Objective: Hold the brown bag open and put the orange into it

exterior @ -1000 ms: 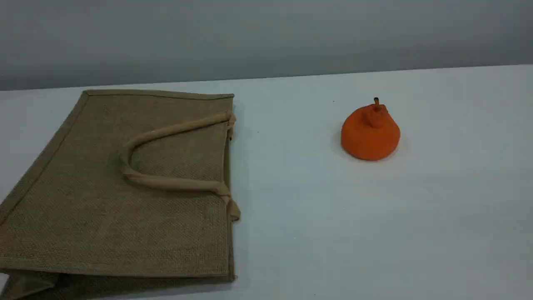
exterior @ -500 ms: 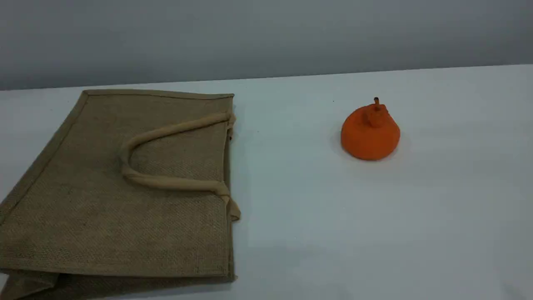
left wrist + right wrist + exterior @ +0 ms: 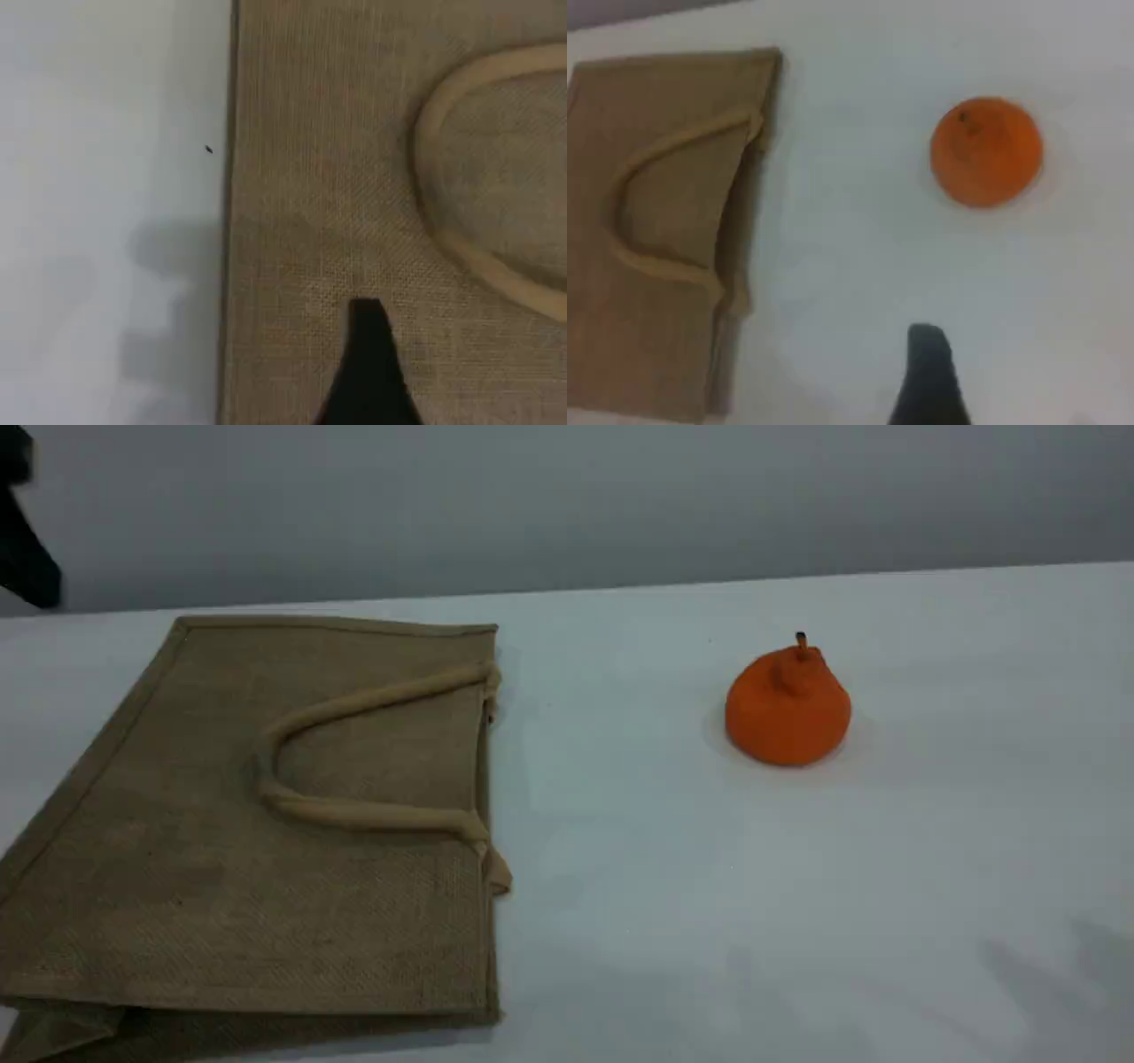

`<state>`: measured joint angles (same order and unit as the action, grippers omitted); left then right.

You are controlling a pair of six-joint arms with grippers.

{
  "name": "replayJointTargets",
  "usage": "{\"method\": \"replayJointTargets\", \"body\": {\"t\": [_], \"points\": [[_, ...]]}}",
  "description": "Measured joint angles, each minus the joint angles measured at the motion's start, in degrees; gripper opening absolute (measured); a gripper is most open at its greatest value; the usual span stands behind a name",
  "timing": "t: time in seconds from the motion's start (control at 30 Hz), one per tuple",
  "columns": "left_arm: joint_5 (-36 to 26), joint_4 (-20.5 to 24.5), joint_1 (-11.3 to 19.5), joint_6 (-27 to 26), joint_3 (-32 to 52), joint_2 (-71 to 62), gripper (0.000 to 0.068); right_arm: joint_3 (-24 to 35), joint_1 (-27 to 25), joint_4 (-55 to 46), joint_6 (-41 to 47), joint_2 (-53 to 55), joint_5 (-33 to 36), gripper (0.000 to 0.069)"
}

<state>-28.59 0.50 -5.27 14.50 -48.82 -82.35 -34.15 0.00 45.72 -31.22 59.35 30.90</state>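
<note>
A white table holds one brown bag lying flat on the left, its mouth edge facing right toward one orange, which sits upright and well apart from it. One beige handle is in view, lying flat on the bag's upper panel. The left gripper hovers over the bag's weave near that handle; the right gripper hangs above bare table. Both stand wide apart and hold nothing. To do this step well, the left gripper should probably pinch only the top handle or upper edge, lifting one layer so the mouth gapes toward the orange.
</note>
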Motion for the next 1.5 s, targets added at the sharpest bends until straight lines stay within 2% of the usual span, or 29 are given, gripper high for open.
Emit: {"method": "replayJointTargets", "body": {"t": [0.17,0.33,0.47,0.67,0.8,1.5], "points": [[3.4,-3.8,0.0,-0.7,-1.7,-8.6,0.0475,0.0,0.0,6.5,-4.3,3.1,-0.5,0.0447],[5.1,-5.1,0.0,-0.8,-3.8,-15.2,0.0475,0.0,0.1,13.8,-10.1,6.9,-3.2,0.0447],[6.7,-5.1,-0.3,-1.0,-5.3,-18.9,0.0475,0.0,0.1,20.8,-16.5,11.3,-3.2,0.0447],[8.0,-5.1,-2.6,-1.0,-8.3,-23.7,0.0475,0.0,0.1,33.1,-27.7,17.3,-3.1,0.0447],[8.0,-5.1,-2.9,-0.3,-10.6,-27.3,0.0475,0.0,0.1,39.4,-33.7,19.8,-1.1,0.0447],[9.5,-5.7,-3.5,1.3,-17.3,-39.5,0.0462,0.0,0.1,41.9,-37.2,20.2,-1.0,0.0447]]}}
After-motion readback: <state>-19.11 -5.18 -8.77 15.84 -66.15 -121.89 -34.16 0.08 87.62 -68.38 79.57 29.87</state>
